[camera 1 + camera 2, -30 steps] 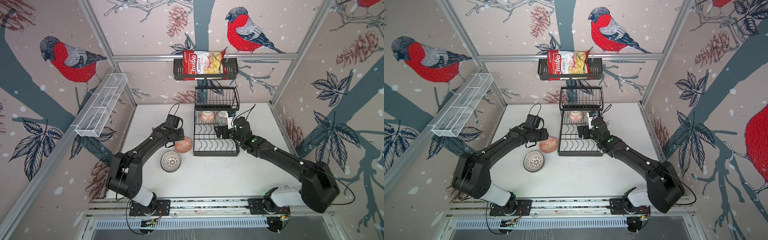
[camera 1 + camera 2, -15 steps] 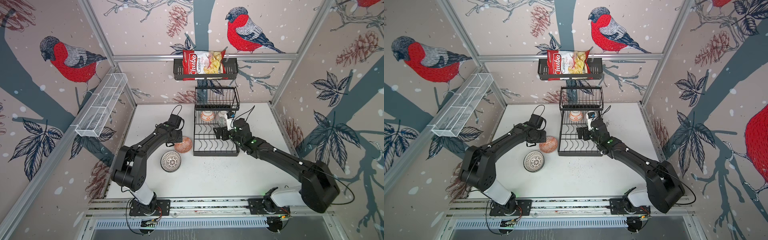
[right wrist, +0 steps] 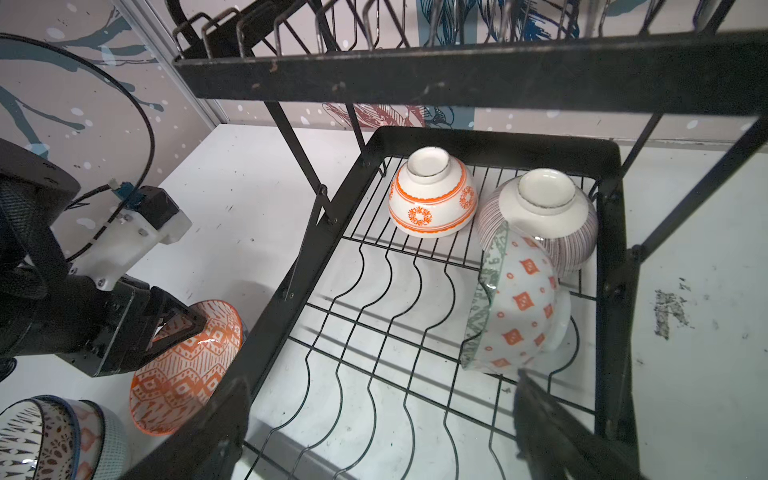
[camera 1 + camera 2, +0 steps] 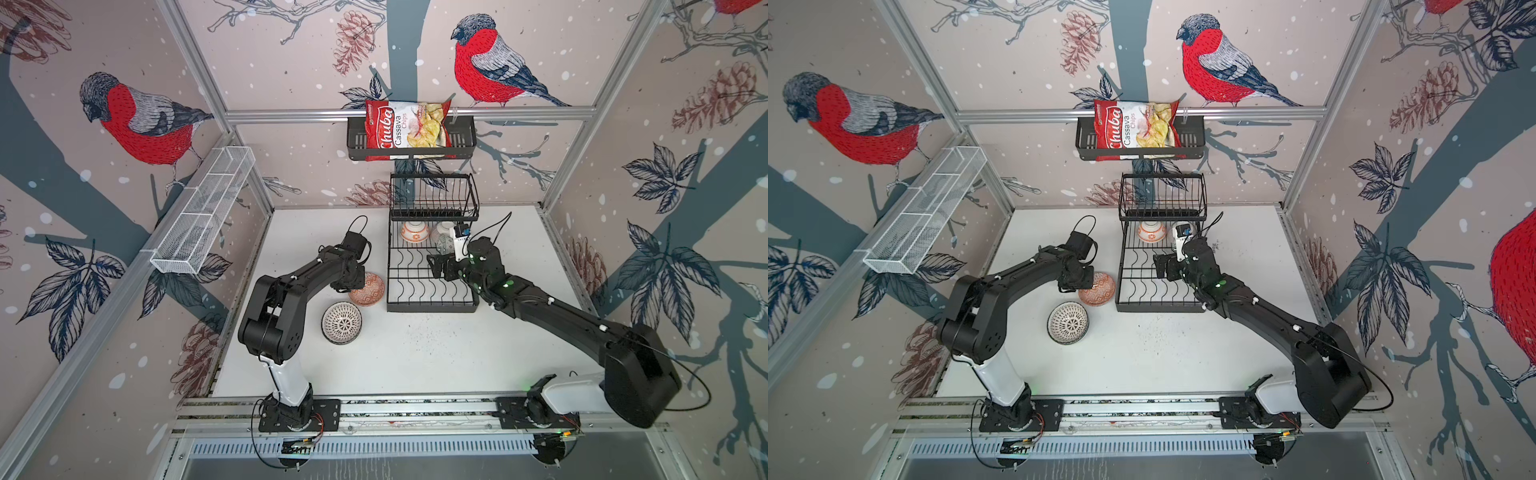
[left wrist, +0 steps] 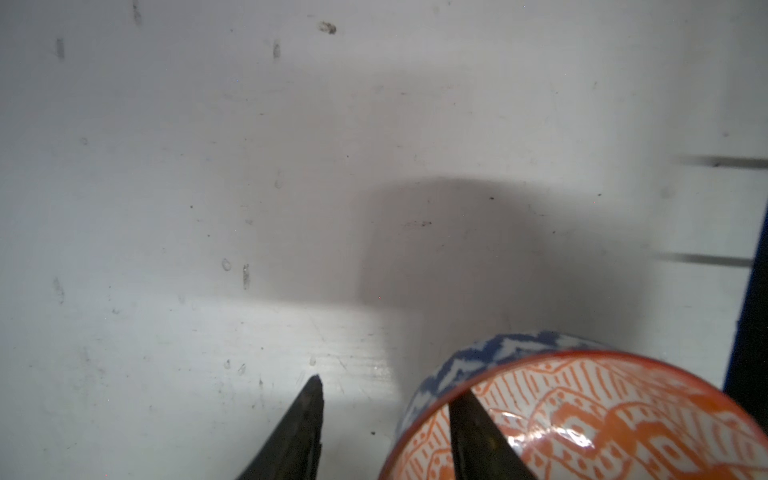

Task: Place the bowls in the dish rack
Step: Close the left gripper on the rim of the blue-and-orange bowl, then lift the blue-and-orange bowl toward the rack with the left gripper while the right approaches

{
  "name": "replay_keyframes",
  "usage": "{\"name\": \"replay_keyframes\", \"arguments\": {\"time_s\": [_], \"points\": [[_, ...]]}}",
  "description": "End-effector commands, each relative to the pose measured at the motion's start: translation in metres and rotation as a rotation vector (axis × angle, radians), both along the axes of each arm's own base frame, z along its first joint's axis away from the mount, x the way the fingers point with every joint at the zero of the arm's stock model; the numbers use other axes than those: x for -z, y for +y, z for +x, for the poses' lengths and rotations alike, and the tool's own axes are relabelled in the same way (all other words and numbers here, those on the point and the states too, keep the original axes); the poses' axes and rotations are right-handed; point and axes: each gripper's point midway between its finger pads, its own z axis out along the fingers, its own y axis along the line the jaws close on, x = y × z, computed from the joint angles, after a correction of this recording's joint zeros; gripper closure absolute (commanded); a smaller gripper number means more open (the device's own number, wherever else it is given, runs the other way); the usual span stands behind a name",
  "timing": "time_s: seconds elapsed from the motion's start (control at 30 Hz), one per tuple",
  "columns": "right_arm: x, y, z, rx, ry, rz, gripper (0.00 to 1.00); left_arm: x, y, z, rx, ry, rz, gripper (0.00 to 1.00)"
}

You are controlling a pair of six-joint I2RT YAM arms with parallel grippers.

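Beside rack (image 4: 432, 307), L hand (image 5: 388, 390) narrowed astride orange bowl (image 5: 582, 415) rim, not gripping; R hand (image 4: 438, 268) stays open.

The orange-patterned bowl (image 5: 582, 419) runs off the left wrist view's edge; the dish rack (image 5: 746, 332) beside it is blurred. In a top view the right arm (image 4: 1200, 270) hides 2 far-right bowls, the pink-lined bowl (image 3: 552, 224) and tilted bowl (image 3: 519, 307).

1. The dish rack (image 3: 615, 232) carries three bowls on its lower tier.
2. An orange-banded bowl (image 3: 432, 199) and a pink-lined bowl (image 3: 552, 220) sit upside down, side by side.
3. A green-rimmed bowl (image 3: 519, 307) leans tilted against the pink-lined one.
4. On the counter (image 3: 232, 187) beside the rack, the left tool (image 3: 183, 328) has a finger inside an orange zigzag bowl (image 3: 183, 374).
5. The right tool (image 3: 378, 380) shows only as blurred dark fingers, apparently spread wide.
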Motion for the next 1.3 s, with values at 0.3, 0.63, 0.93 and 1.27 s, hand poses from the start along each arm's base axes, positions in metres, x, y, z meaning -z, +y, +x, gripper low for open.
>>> {"name": "replay_keyframes", "arguments": {"time_s": [0.3, 0.63, 0.93, 1.27], "points": [[-0.009, 0.008, 0.003, -0.019, -0.026, 0.018, 0.02, 0.012, 0.002, 0.004, 0.031, 0.016, 0.021, 0.73], [-0.006, 0.012, 0.002, -0.027, -0.02, 0.013, 0.02, 0.01, 0.005, 0.006, 0.021, 0.004, 0.033, 0.97], [-0.001, 0.018, 0.0, -0.039, -0.01, 0.006, 0.02, -0.001, 0.012, 0.009, -0.009, -0.031, 0.038, 1.0], [0.002, 0.024, -0.002, -0.056, 0.006, 0.015, 0.02, -0.057, 0.017, 0.022, -0.073, -0.197, 0.012, 1.0]]}}
